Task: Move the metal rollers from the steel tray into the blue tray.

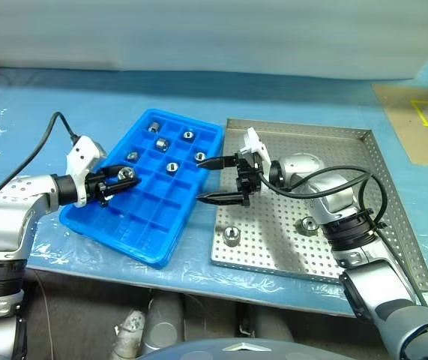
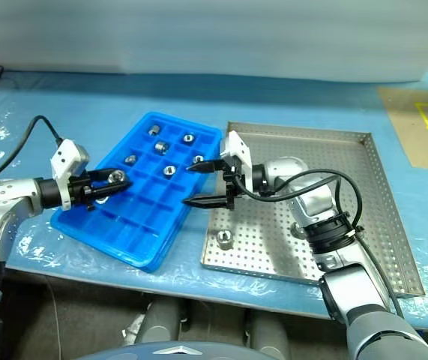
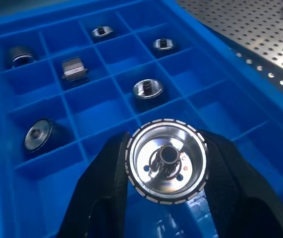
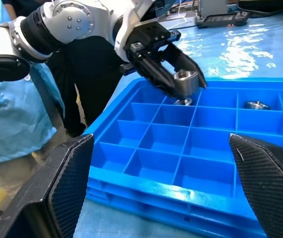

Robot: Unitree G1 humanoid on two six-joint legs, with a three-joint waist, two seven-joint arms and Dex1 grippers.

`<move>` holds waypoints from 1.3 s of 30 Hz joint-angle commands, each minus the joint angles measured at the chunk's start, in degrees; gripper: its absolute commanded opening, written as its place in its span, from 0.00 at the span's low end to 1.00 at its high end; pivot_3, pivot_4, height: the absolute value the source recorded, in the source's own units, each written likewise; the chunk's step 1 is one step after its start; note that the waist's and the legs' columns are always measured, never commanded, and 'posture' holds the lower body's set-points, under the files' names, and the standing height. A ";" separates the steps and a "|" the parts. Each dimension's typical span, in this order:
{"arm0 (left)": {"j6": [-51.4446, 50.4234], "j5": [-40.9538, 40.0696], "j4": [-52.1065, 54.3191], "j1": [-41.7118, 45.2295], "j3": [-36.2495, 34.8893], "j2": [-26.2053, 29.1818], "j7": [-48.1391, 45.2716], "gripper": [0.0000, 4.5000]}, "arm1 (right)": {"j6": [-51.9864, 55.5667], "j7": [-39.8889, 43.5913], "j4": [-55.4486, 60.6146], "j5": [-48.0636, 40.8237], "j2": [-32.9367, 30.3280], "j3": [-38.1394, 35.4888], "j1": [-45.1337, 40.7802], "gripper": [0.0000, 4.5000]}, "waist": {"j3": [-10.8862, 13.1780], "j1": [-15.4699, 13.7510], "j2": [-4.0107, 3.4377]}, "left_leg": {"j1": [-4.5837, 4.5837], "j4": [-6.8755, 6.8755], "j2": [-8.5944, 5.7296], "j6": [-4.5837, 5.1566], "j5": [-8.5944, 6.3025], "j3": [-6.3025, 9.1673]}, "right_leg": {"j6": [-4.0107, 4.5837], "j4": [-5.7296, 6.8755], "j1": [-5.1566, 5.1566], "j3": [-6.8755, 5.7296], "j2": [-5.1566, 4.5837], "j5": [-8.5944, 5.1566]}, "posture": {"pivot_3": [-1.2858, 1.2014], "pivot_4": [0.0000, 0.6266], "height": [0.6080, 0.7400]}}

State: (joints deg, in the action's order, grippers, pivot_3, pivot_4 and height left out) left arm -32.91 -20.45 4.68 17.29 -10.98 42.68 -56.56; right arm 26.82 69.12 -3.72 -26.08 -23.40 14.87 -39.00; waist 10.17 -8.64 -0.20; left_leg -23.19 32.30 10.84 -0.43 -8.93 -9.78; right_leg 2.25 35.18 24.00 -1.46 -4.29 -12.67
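Roller [image 3: 167, 167] pinched in left gripper [image 1: 118, 182] above blue tray [image 1: 170, 228]; six rollers sit in its compartments. Right gripper [image 1: 217, 180] spread wide, empty, at tray's edge. Two rollers remain on steel tray [image 1: 378, 172].

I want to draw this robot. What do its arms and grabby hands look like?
Shiny silver-grey rounded arms with black joint rings. Each ends in a white wrist block, and the left gripper and right gripper each have two black textured fingers. Black cables loop along both arms.
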 commanded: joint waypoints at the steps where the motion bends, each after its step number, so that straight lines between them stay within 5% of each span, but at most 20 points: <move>1: 3.49 0.74 -3.31 2.22 0.09 -2.80 3.88 0.39 | -0.93 0.34 1.55 0.34 0.15 -0.39 0.01 1.00 | 0.00 -0.43 0.01 | -0.01 0.02 0.01 0.00 0.00 0.00 | 0.00 0.03 0.00 -0.01 0.00 0.00 | 0.63 0.24 1.00; 19: 15.11 8.92 -21.85 9.68 8.73 -8.39 6.76 0.39 | 0.13 -2.76 5.88 0.95 -2.16 -2.27 4.47 1.00 | -0.01 -0.29 0.14 | 0.00 0.18 0.04 -0.19 0.12 0.26 | 0.00 0.44 0.08 0.00 0.00 0.00 | 0.59 0.24 1.00; 25: 14.83 8.23 -20.73 9.65 9.16 -8.44 5.12 0.81 | 0.31 -3.39 6.58 0.79 -2.66 -2.35 5.12 1.00 | -0.01 -0.29 0.14 | 0.02 0.21 0.04 -0.24 0.15 0.28 | 0.00 0.50 0.07 0.01 -0.01 0.00 | 0.59 0.24 1.00; 39: -0.52 -4.05 -6.00 20.75 12.77 -11.35 -4.44 0.81 | 2.45 -6.56 11.11 0.13 -5.36 -5.22 8.72 1.00 | 0.02 -0.06 0.17 | -0.13 0.42 0.04 -0.23 0.14 0.20 | 0.01 0.54 0.10 -0.03 -0.04 0.00 | 0.54 0.24 1.00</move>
State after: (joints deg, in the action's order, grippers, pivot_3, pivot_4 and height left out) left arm -32.14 -22.69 -3.40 36.92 0.83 31.26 -59.06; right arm 29.06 63.21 4.51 -24.79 -28.38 11.49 -30.63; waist 10.19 -8.71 -0.03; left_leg -23.31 32.71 10.88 -0.72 -8.75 -9.67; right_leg 2.25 35.73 24.10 -1.47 -4.33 -12.67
